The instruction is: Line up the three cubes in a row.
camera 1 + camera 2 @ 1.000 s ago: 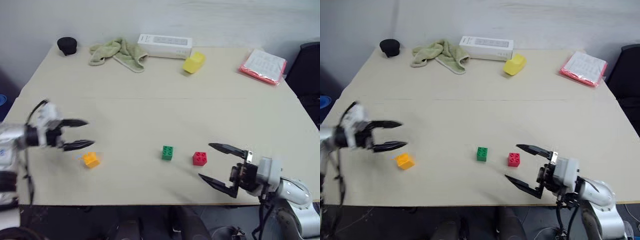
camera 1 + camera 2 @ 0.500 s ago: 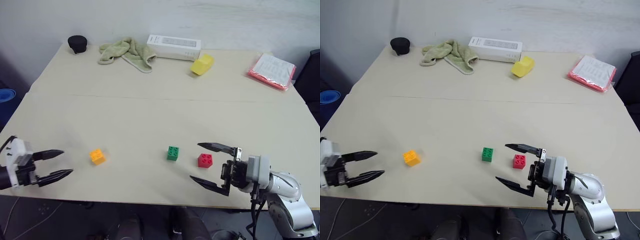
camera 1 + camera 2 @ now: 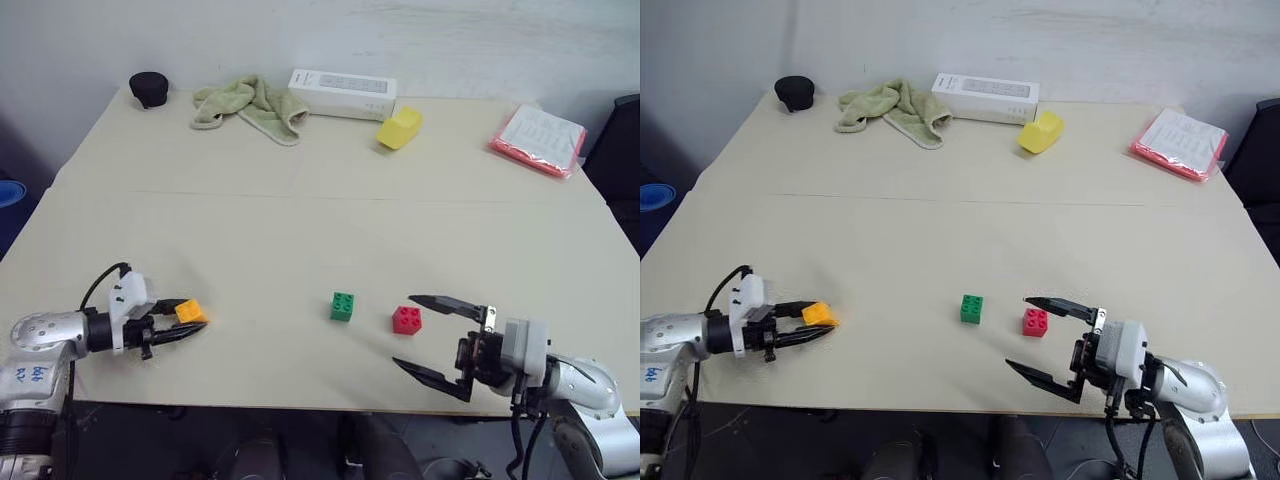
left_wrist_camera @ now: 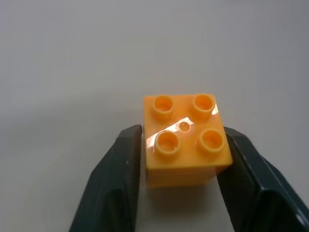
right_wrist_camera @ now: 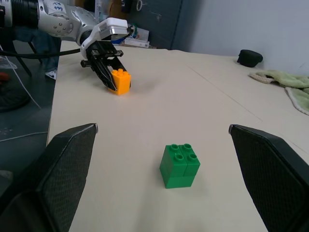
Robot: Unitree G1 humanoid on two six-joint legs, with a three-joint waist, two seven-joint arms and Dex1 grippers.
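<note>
The orange cube (image 3: 190,311) sits on the table near its front left, and my left gripper (image 3: 183,326) is shut on it. In the left wrist view a black finger (image 4: 120,169) presses each side of the orange cube (image 4: 183,140), studs up. The green cube (image 3: 342,306) and the red cube (image 3: 407,319) stand side by side at front centre-right, a small gap between them. My right gripper (image 3: 405,331) is open, its tips by the red cube and pointing toward the green cube (image 5: 179,166).
Along the far edge of the table (image 3: 300,230) lie a black round object (image 3: 149,88), a green towel (image 3: 245,103), a white box (image 3: 342,93), a larger yellow block (image 3: 398,128) and a pink packet (image 3: 538,140).
My left gripper has moved right and down to the orange cube and shut on it. The right gripper has stayed open near the red cube. The camera view has shifted.
</note>
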